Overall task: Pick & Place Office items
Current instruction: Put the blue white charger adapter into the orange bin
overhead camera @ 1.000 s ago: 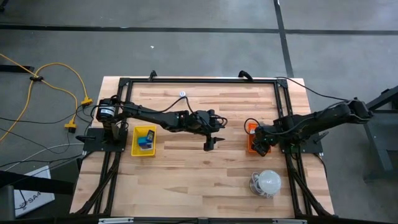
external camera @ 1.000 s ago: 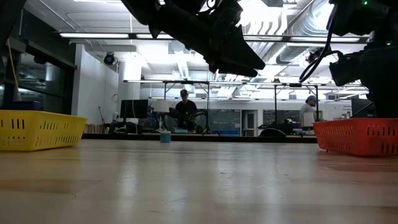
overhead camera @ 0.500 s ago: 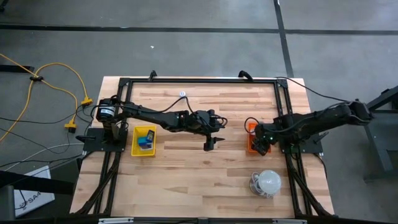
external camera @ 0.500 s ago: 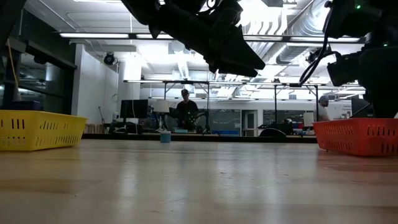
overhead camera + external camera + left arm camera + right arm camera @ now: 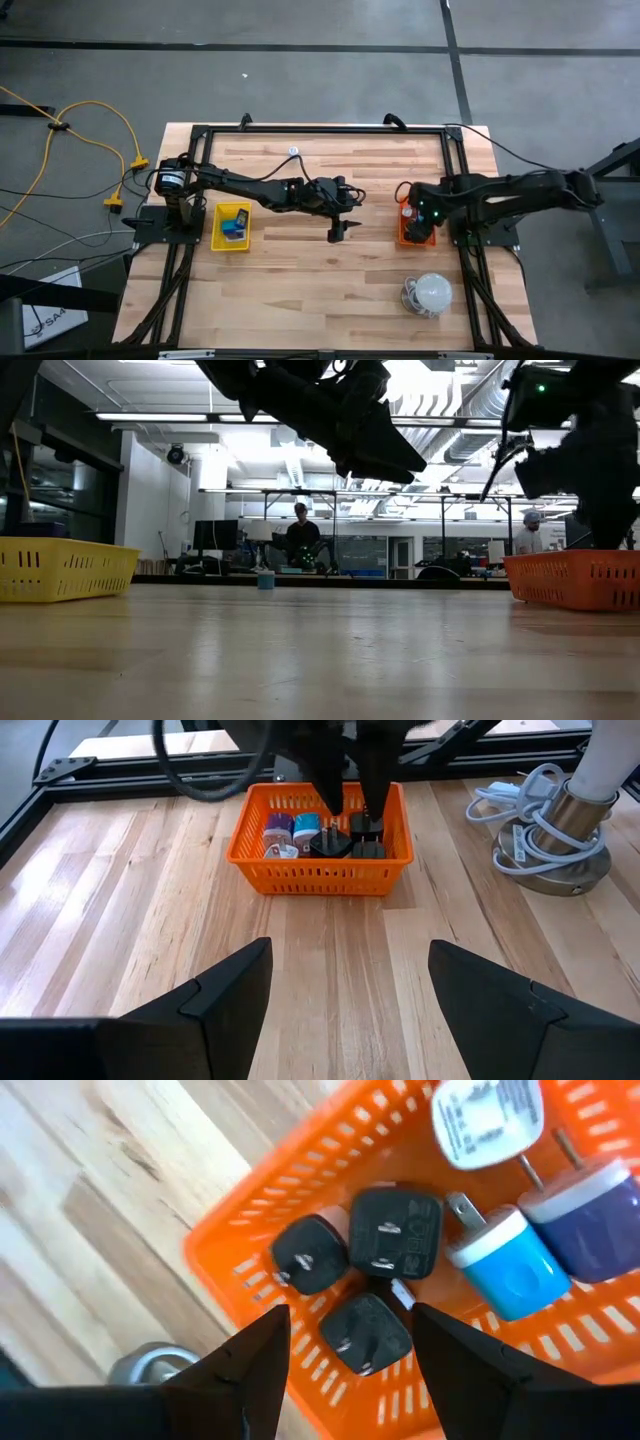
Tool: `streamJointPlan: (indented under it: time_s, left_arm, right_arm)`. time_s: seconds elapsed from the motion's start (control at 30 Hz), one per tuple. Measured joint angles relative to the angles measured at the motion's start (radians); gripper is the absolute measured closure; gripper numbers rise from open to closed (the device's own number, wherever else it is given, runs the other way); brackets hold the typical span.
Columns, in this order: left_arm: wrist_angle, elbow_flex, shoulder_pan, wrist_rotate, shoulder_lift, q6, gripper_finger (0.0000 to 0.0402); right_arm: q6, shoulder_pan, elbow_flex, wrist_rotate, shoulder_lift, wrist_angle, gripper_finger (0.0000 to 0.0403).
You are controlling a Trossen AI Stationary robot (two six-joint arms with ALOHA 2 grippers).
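1. the office items lay in two trays: three black plugs (image 5: 383, 1230), a blue adapter (image 5: 503, 1270), a purple one (image 5: 598, 1220) and a white one (image 5: 487, 1115) crowded the orange tray (image 5: 322, 878), right of centre in the high view.
2. a few more blue pieces sat in the yellow tray (image 5: 232, 240), left of centre in that view.
3. the right gripper (image 5: 346, 792) hung over the orange tray, its fingers (image 5: 463, 1370) half open above the black plugs, holding nothing.
4. the left gripper (image 5: 337, 233) hovered near the middle of the table, fingers (image 5: 220, 990) spread and empty, pointing toward the orange tray.
5. the wooden table (image 5: 300, 280) was pale plank, framed by black rails; a white dome with a coiled cable (image 5: 431, 292) stood at the lower right of the high view.
6. around it lay grey concrete floor, with a yellow cable (image 5: 90, 125) at the left.
7. in the low view, a bright workshop stretched behind, with a person (image 5: 302, 538) at a bench centre and another (image 5: 528, 535) at the right.
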Motion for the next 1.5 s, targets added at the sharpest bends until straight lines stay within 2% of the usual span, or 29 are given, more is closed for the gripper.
streamJointPlan:
  time_s: [0.37,0.5,0.77,1.0,1.1,1.33,1.5]
  left_arm:
    - [0.000,0.000,0.000,0.000,0.000,0.000,0.0139]
    - [0.000,0.000,0.000,0.000,0.000,0.000,0.0139]
    - [-0.002,0.000,0.000,-0.007,0.000,0.000,0.0139]
    - [-0.034,0.000,0.000,-0.034,-0.004,0.000,0.0139]
    - [-0.047,0.000,0.000,-0.034,-0.014,0.000,0.0139]
    - [-0.080,0.000,0.000,-0.034,-0.044,0.000,0.0139]
    - [-0.093,0.000,0.000,-0.034,-0.063,0.000,0.0139]
  right_arm:
    - [-0.070,-0.042,0.138,-0.004,0.000,-0.034,0.0207]
    - [-0.147,-0.041,0.184,0.035,0.000,-0.013,0.0207]
    - [-0.309,-0.041,0.187,0.154,0.000,0.172,0.0207]
    - [-0.457,-0.041,0.187,0.332,0.001,0.336,0.0207]
    - [-0.536,-0.041,0.187,0.378,0.001,0.397,0.0207]
    - [-0.621,-0.053,0.187,0.393,0.020,0.545,0.0207]
    - [-0.627,-0.096,0.187,0.391,0.092,0.550,0.0207]
